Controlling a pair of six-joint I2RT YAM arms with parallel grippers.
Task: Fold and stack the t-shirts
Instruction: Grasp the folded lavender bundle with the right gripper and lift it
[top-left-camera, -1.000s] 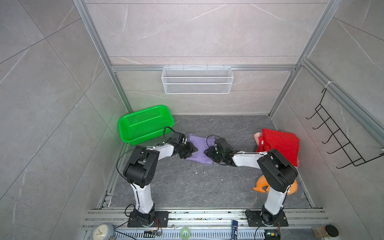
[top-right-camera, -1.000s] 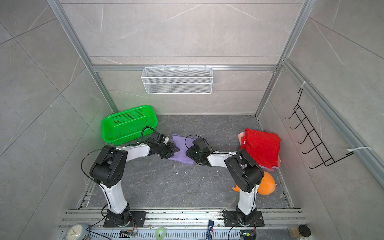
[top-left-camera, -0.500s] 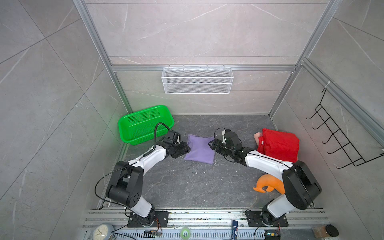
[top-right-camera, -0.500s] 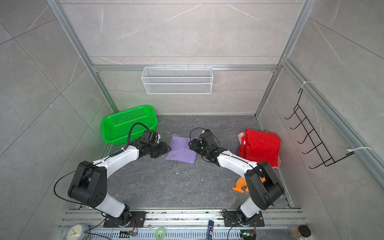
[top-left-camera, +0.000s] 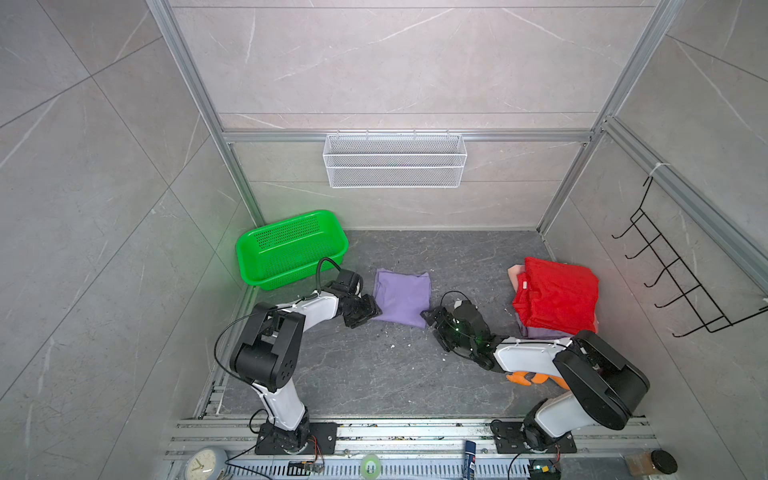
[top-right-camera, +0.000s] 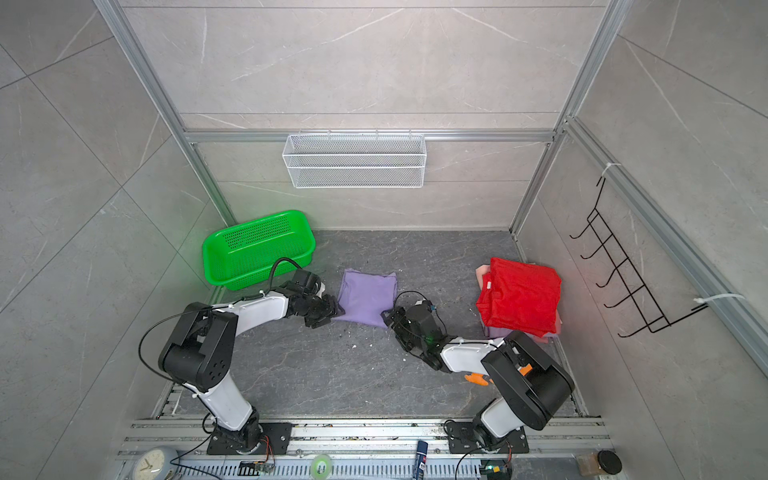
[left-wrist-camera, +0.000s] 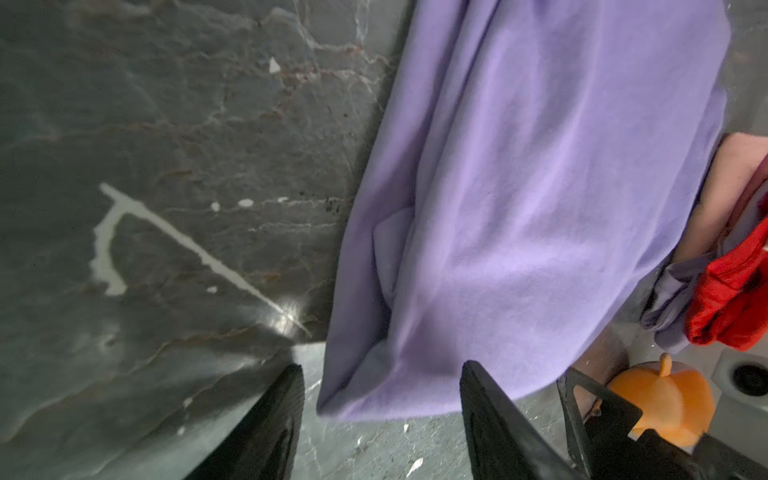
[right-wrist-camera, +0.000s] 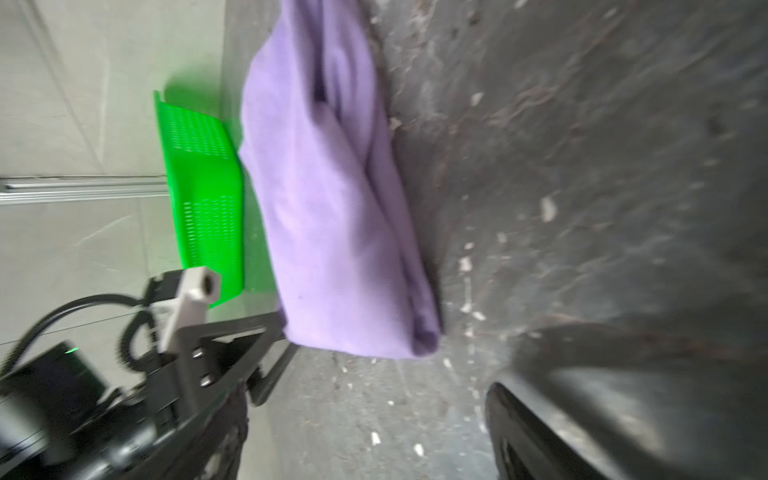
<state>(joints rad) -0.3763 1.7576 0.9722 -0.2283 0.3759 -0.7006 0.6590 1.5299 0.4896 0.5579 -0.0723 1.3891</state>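
- Drawn back toward the near edge since a moment ago: left tool (top-left-camera: 368, 309) and right tool (top-left-camera: 433, 321), now at the near corners of the folded lavender t-shirt (top-left-camera: 402, 297) rather than higher along its sides.
- Underneath everything, dark marbled worktop (top-left-camera: 374, 374), flecked with white crumbs.
- At the far left corner, green basket (top-left-camera: 286, 270).
- Against the right wall, a folded stack: red t-shirt (top-left-camera: 557, 295) on top, pink t-shirt (top-left-camera: 514, 275) and second lavender t-shirt (top-left-camera: 540, 332) showing at the edges below.
- Mid-worktop, between basket and stack and touching neither, lavender t-shirt lying flat as a rectangle.
- Left tool jaws partly apart, straddling the near left corner, fabric unpinched.
- Right tool jaws wide, just beside the near right corner, empty.
- Under the right arm, orange plush toy (top-left-camera: 525, 378), mostly hidden.
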